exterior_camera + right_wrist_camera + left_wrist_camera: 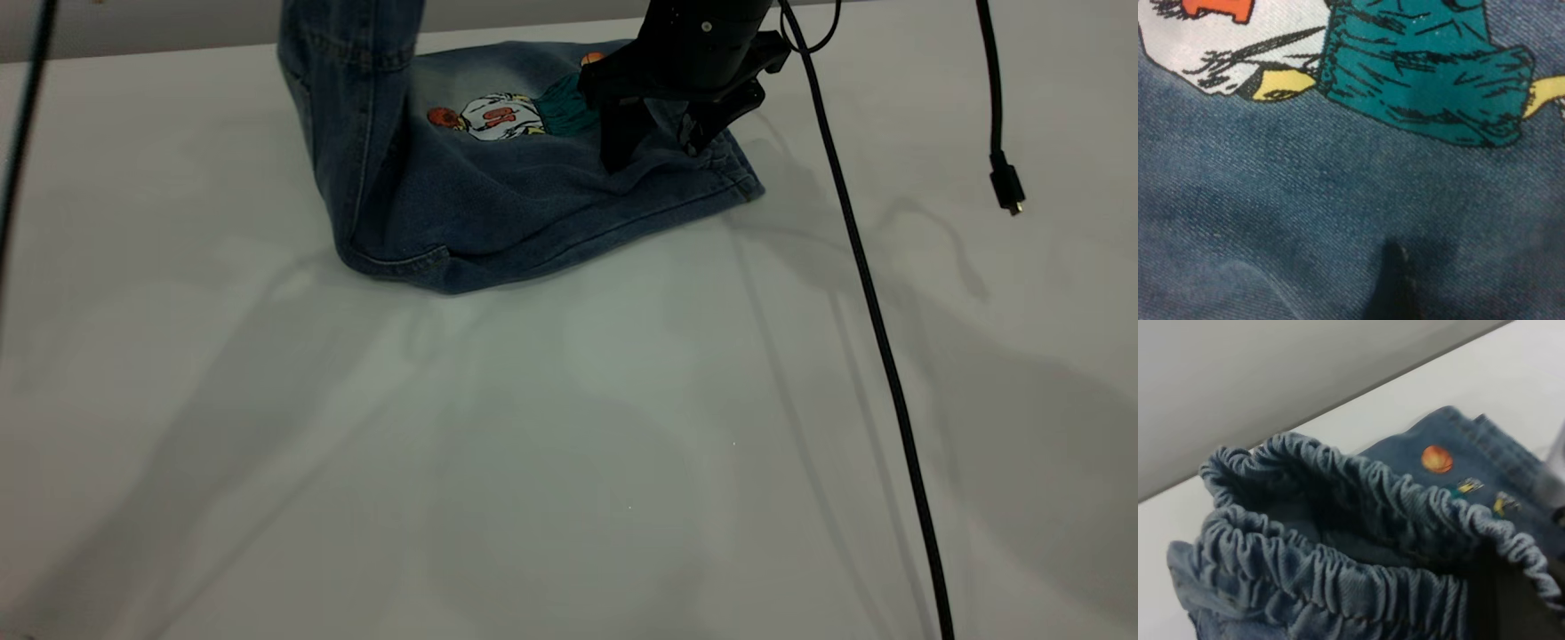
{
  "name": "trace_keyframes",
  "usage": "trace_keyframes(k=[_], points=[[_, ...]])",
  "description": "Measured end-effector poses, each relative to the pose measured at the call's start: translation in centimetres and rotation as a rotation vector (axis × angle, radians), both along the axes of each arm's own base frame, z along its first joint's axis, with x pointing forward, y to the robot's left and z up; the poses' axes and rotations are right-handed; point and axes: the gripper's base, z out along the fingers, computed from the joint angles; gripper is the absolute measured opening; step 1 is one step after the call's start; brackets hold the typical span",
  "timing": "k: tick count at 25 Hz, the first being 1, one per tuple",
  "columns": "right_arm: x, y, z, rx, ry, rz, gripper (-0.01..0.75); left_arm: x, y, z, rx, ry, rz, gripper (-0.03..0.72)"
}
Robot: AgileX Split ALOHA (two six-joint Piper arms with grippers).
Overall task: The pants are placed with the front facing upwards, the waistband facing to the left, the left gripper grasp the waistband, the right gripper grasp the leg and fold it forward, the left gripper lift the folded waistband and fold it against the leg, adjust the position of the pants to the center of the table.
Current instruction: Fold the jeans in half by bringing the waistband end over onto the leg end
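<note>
Bare surface [533, 444] in front; pants [498, 204] far back.
Left tool (unseen, presumably gripping) lifts waistband [1338, 573]; right tool [658, 147], spread, pins leg [578, 191]. Early release could undo the fold.

black cable [876, 320] trailing across, dangling plug [1007, 188], grey wall [1271, 380]

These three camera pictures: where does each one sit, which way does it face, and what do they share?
Exterior view: off the rig, angled down on the table; shows the pants and right gripper on the leg.
Left wrist view: on the left arm, looks down into the raised waistband; no gripper visible.
Right wrist view: pressed close to the denim; one dark fingertip shows.
Shared: the cartoon print appears in all three.
</note>
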Motion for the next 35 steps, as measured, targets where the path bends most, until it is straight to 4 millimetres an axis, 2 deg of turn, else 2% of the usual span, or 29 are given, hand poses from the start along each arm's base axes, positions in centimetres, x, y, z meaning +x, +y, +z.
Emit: trace_keyframes(k=[6, 10, 14, 20, 23, 27, 35], points=[[-0.4, 0.0, -0.1, -0.003, 0.045, 0.004, 0.510, -0.2, -1.1, 0.2, -0.001, -0.038, -0.030, 0.066], [-0.4, 0.0, 0.4, 0.001, 0.038, 0.005, 0.510, 0.0, -1.2, -1.0, 0.012, -0.007, -0.032, 0.066], [0.2, 0.2, 2.2, 0.004, -0.001, 0.016, 0.510, 0.0, -1.7, -2.6, 0.031, 0.040, -0.043, 0.066], [1.7, -0.7, 5.3, -0.054, -0.050, 0.018, 0.510, -0.9, -4.3, -2.4, 0.026, 0.013, -0.107, 0.066], [2.9, -2.6, 6.4, -0.082, -0.072, -0.037, 0.510, -1.1, -4.9, -2.4, 0.023, 0.009, -0.123, 0.066], [4.3, -6.6, 6.7, -0.094, -0.061, -0.126, 0.510, -1.2, -4.9, -2.4, 0.023, 0.012, -0.122, 0.066], [5.9, -18.0, 6.4, -0.117, 0.022, -0.334, 0.510, -1.2, -5.1, -2.7, 0.045, 0.018, -0.142, 0.065]])
